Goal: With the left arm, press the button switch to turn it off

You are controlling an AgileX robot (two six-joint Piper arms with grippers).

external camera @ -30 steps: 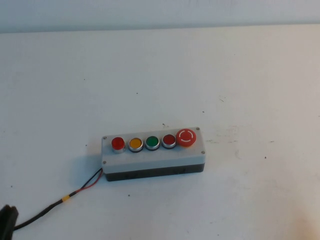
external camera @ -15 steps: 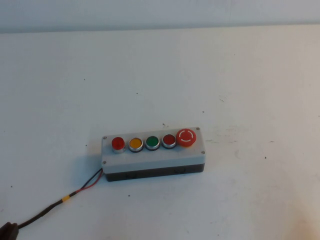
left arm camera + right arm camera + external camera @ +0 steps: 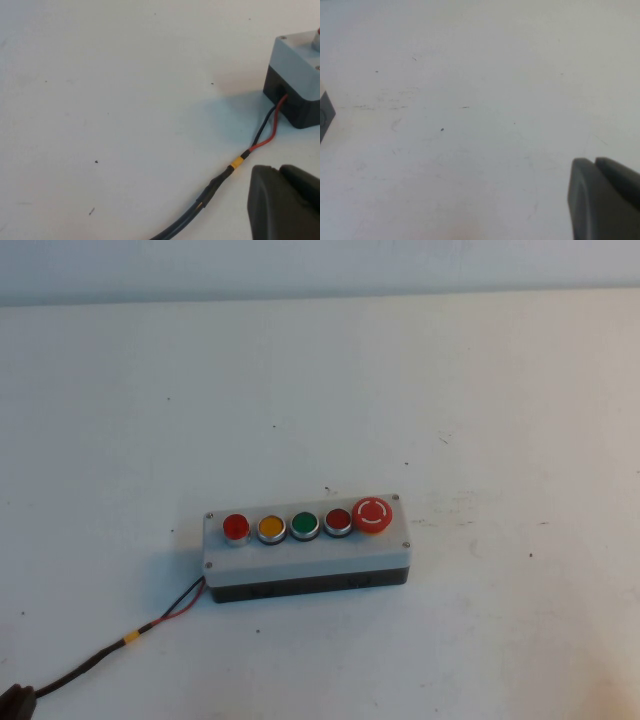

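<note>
The button switch [image 3: 236,527] is the small bright-red round button with a silver ring at the left end of the grey box's [image 3: 305,552] five-button row. My left gripper [image 3: 276,171] is shut and empty, low over the table near the box's cable, well short of the box [image 3: 295,57]. In the high view only its dark tip [image 3: 14,700] shows at the bottom left corner. My right gripper [image 3: 594,162] is shut and empty over bare table, out of the high view.
Along the row stand a yellow button [image 3: 271,528], a green one [image 3: 305,525], a darker red one [image 3: 338,520] and a big red mushroom button [image 3: 372,514]. A black cable [image 3: 95,660] with red and black wires runs from the box's left end to the bottom left.
The left gripper's dark tip at the bottom left of the high view has drawn back toward the frame edge since a second ago. The box and buttons have not moved.
</note>
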